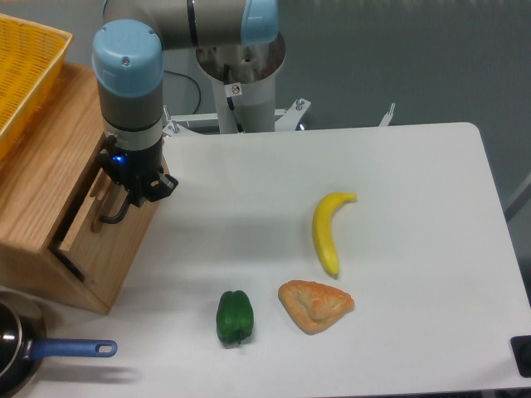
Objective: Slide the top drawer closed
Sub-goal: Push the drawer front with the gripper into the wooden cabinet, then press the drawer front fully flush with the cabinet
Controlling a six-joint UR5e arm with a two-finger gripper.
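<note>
- Nearest, a pan with a blue handle (73, 349) sits at the desk's (398, 166) front left corner, with a green pepper (234, 316) and a pastry (315, 305) to its right.
- Farther back lies a banana (328, 231).
- Left of these, the top drawer (104, 228) still stands a little open in the wooden cabinet (41, 199); its contents are hidden.
- Against its black handle (114, 214) sit the fingers (133, 186); how far apart they are cannot be told.
- Farthest back, a yellow basket (21, 70) rests on the cabinet.
</note>
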